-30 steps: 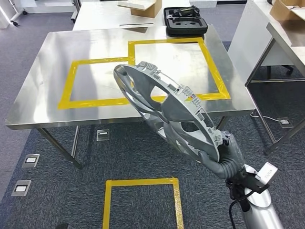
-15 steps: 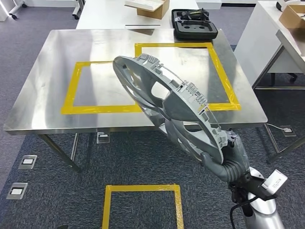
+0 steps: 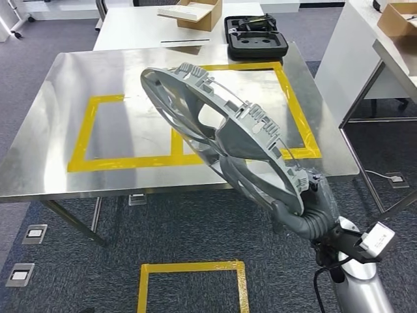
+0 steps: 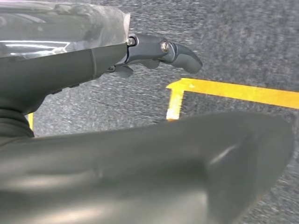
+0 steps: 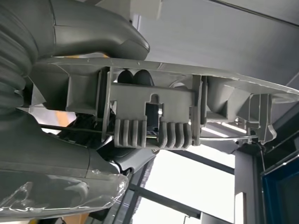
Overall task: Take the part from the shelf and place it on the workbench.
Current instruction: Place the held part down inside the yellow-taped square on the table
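The part (image 3: 221,130) is a large grey plastic ring-shaped frame with ribs and clips. My right hand (image 3: 315,208) grips it by its near edge at the lower right. It is tilted, and its far end reaches over the steel workbench (image 3: 58,130), above the yellow taped rectangles (image 3: 123,160). In the right wrist view the part's clipped rim (image 5: 151,107) lies across the picture, clamped between the thumb (image 5: 98,32) and the fingers. My left hand (image 4: 105,154) hangs over the carpet with a finger (image 4: 166,49) stretched out and nothing in it.
A black case (image 3: 255,32) and a cardboard box (image 3: 197,12) sit at the far side. A white table (image 3: 354,59) stands to the right with a gap between. On the carpet lie a yellow taped square (image 3: 191,267) and floor sockets (image 3: 34,231).
The whole view has shifted, so the camera has moved. The part, still in my right hand, now reaches higher and farther over the workbench.
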You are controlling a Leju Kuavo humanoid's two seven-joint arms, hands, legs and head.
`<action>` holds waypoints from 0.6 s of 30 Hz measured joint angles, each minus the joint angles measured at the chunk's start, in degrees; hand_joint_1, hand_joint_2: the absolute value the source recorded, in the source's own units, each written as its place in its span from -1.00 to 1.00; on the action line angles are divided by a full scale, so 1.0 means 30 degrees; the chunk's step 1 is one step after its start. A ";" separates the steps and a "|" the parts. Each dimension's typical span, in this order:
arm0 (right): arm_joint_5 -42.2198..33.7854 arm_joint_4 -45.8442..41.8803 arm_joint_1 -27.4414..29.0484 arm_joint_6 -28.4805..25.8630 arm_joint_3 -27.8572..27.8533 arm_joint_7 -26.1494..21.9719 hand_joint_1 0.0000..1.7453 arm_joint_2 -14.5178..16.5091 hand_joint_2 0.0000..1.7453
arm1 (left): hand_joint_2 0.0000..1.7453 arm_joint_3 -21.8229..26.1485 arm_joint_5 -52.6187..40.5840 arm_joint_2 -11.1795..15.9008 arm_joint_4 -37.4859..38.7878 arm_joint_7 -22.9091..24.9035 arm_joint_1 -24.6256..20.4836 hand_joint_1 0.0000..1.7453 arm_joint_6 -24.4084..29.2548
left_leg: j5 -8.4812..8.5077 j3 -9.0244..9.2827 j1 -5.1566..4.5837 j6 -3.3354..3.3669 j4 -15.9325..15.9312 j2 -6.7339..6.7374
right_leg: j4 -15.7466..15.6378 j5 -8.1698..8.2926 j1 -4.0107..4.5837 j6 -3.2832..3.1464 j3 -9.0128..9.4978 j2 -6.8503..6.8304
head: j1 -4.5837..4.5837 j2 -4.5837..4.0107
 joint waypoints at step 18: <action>0.1798 0.0343 0.0392 -0.1587 0.0662 -0.0455 1.00 -0.0076 1.00 | -1.00 0.0310 -0.0235 0.0197 0.0033 -0.0510 0.0033 -1.00 0.0002 | -0.0564 0.3387 -0.0016 0.0618 -0.3699 -0.0051 | 0.1059 0.1475 -0.0025 0.0843 -0.2338 -0.0028 | 0.0080 -0.0002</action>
